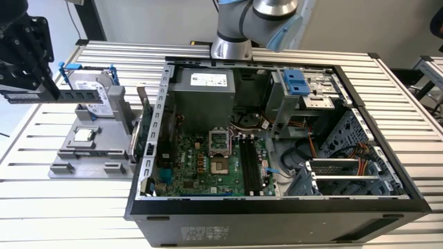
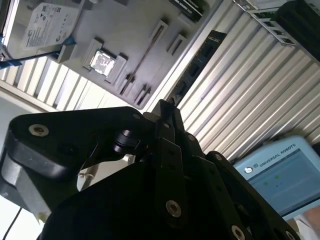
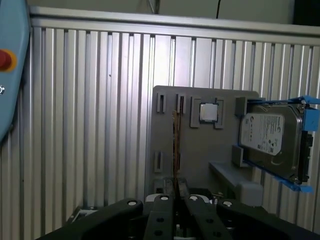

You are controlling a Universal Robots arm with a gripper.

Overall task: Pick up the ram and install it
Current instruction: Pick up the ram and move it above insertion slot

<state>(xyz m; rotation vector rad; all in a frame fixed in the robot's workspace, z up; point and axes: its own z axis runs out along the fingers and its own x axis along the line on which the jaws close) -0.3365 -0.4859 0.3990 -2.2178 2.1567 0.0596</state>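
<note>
A: Where are we placing the ram [image 1: 69, 96]?

B: We are logging it off the grey tray [image 1: 90, 155], in the air above the tray's far end, in front of the hard drive [image 1: 93, 85]. The gripper [image 1: 47, 92] is pinching it, fingers pressed together on its flat faces.

A: Are both wrist views agreeing?

B: Yes. In the first wrist view we are looking along the ram [image 3: 175, 145] edge-on, a thin line rising from between the fingertips of the gripper [image 3: 176, 194]. In the second wrist view the ram [image 2: 197, 67] is running straight out from the gripper [image 2: 165, 107] as a dark strip.

A: Long axis?

B: In the exterior view it is lying across the picture, side to side. The black slots [image 1: 252, 165] on the motherboard [image 1: 190, 166] are running far to near, so we are judging the stick roughly crosswise to them.

A: And which way are the slots from the pincer?

B: Well apart, to the exterior view's right and lower, inside the open case [image 1: 277, 212].

A: Arm pose?

B: The arm [image 1: 239, 31] is standing behind the case; the gripper is hanging out over the tray, fingers pointing down.
</note>
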